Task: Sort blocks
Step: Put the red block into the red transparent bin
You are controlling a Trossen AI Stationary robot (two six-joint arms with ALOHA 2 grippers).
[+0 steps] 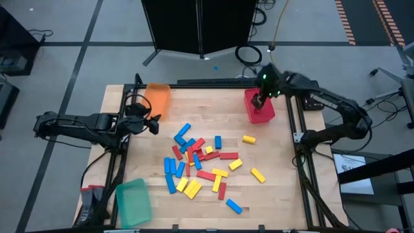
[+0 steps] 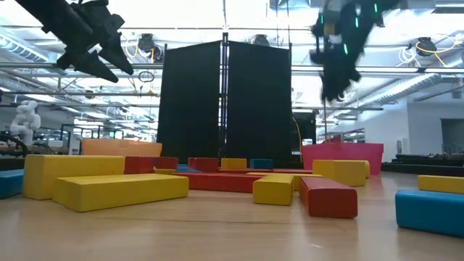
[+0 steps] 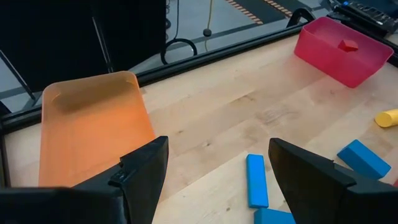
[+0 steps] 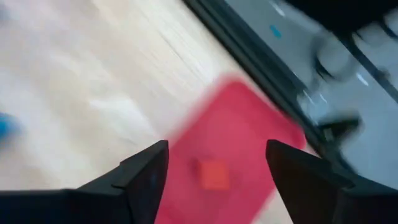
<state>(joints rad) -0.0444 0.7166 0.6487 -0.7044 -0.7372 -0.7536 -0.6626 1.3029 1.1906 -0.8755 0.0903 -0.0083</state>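
Several small red, blue and yellow blocks [image 1: 200, 165] lie scattered and piled on the middle of the wooden table. A red tray [image 1: 259, 107] stands at the far right, and one red block [image 4: 214, 174] lies on its floor. My right gripper [image 4: 216, 146] hangs open above that tray with nothing between its fingers. The right wrist view is blurred. My left gripper [image 3: 217, 143] stands open above the table's left side, next to an orange tray [image 1: 157, 98], and holds nothing. In the left wrist view, blue blocks [image 3: 256, 180] lie on the wood beyond its fingers.
A green tray [image 1: 132, 202] sits at the near left corner. Black frame rails [image 1: 301, 129] run along the table's sides and far edge. A black screen [image 2: 225, 101] stands behind the table. Bare wood shows between the pile and the far trays.
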